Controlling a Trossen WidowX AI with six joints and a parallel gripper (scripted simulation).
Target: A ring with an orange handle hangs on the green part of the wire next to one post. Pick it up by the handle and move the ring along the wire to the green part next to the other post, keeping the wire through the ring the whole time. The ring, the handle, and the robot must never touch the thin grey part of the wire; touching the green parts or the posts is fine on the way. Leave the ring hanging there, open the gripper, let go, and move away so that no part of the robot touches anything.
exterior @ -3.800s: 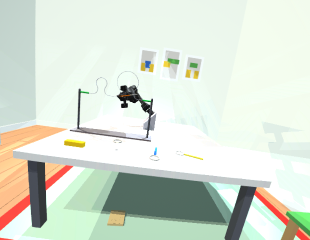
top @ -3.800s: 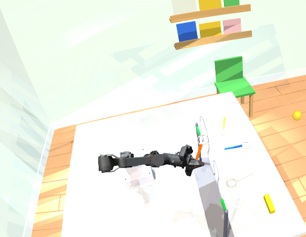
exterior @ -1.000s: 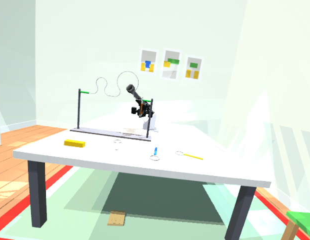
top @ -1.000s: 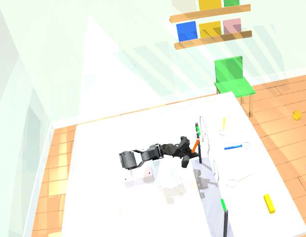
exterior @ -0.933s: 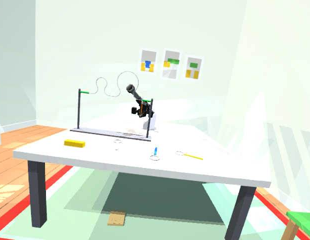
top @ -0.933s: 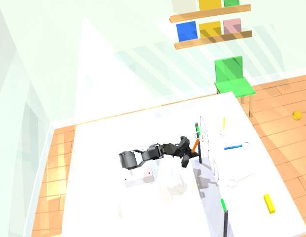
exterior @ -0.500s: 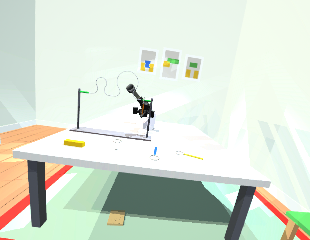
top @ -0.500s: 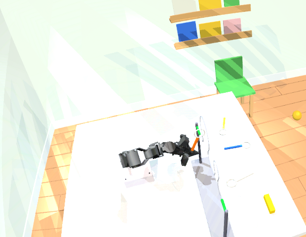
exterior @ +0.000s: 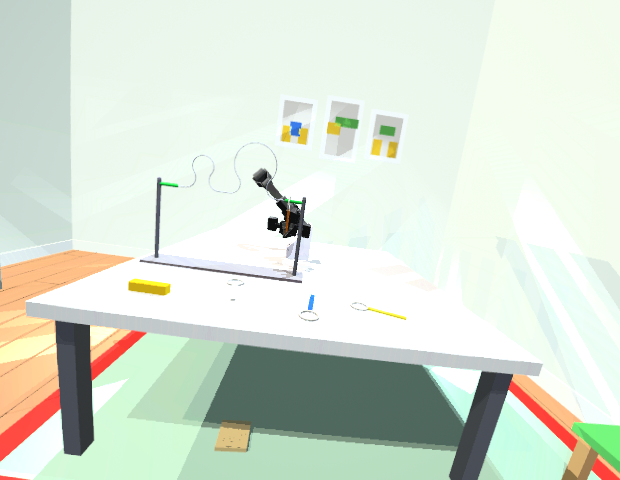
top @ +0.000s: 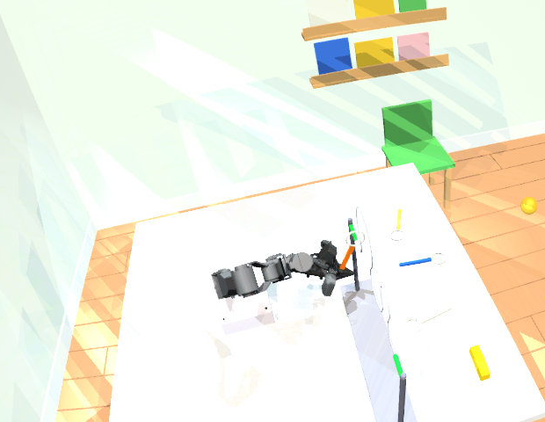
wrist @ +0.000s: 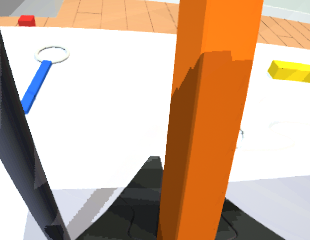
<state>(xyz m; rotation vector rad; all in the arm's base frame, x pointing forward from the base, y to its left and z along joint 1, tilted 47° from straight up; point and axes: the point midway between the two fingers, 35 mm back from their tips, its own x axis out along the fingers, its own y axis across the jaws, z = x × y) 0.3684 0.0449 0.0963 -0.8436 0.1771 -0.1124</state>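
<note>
The orange handle (top: pixel 347 257) (exterior: pixel 287 222) (wrist: pixel 210 115) hangs down from its ring, which is around the green part (top: pixel 352 228) (exterior: pixel 296 202) beside the near-side post (top: pixel 356 270) (exterior: pixel 298 242) (wrist: pixel 25 150). In the exterior view the ring is nearly edge-on, close to the green part's inner end; whether it touches the wire is too small to tell. My gripper (top: pixel 345 271) (exterior: pixel 286 233) is shut on the handle's lower part, close to that post. The grey wire (exterior: pixel 255 143) loops up and across to the other green part (top: pixel 397 364) (exterior: pixel 168 184) at the other post (top: pixel 402 399) (exterior: pixel 158 222).
The posts stand on a grey base (top: pixel 370 336) (exterior: pixel 217 267). Beyond it lie a blue-handled ring (top: pixel 415 262) (exterior: pixel 311 302) (wrist: pixel 37 85), a yellow-handled ring (top: pixel 399 219) (exterior: pixel 387 313), a pale-handled ring (top: pixel 436 316) and a yellow block (top: pixel 479 362) (exterior: pixel 149 286) (wrist: pixel 295 72).
</note>
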